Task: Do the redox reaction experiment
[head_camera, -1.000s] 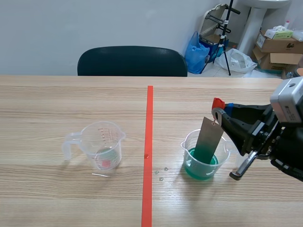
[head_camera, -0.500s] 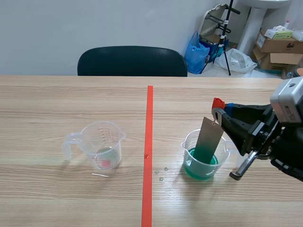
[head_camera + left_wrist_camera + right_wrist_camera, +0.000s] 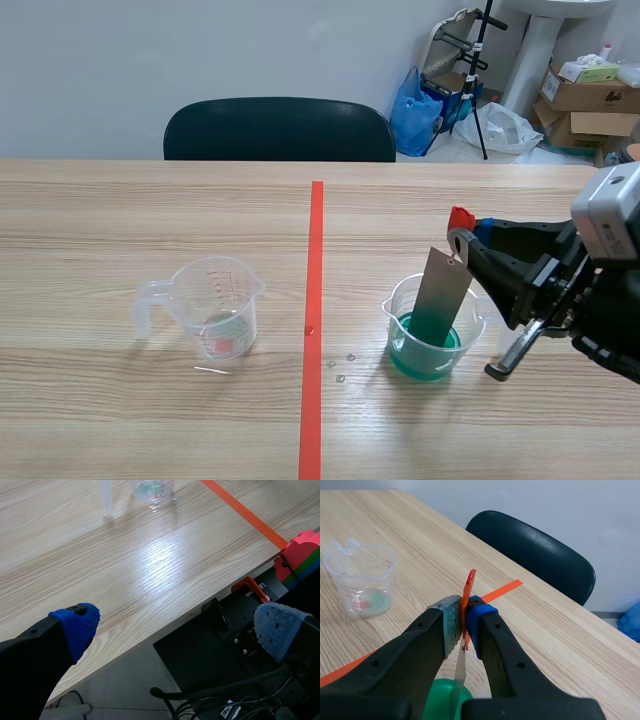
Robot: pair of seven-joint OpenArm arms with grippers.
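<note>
scene view has the right claw [image 3: 462,240] pinched shut on a red tab at the top end of a thin metal strip [image 3: 440,295], whose lower end dips into green liquid [image 3: 425,352] in a clear cup [image 3: 393,318]. the strip looks light, stiff and slick where wet, so the dry tab seems the place to hold it. left claw [image 3: 172,625] hangs wide open, holding nothing.

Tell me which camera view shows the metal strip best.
Scene view: the whole metal strip shows, leaning in the beaker of green liquid, the red tab at its top pinched by the right gripper. Right wrist view shows only its thin edge below the fingers. Left wrist view misses it.
</note>
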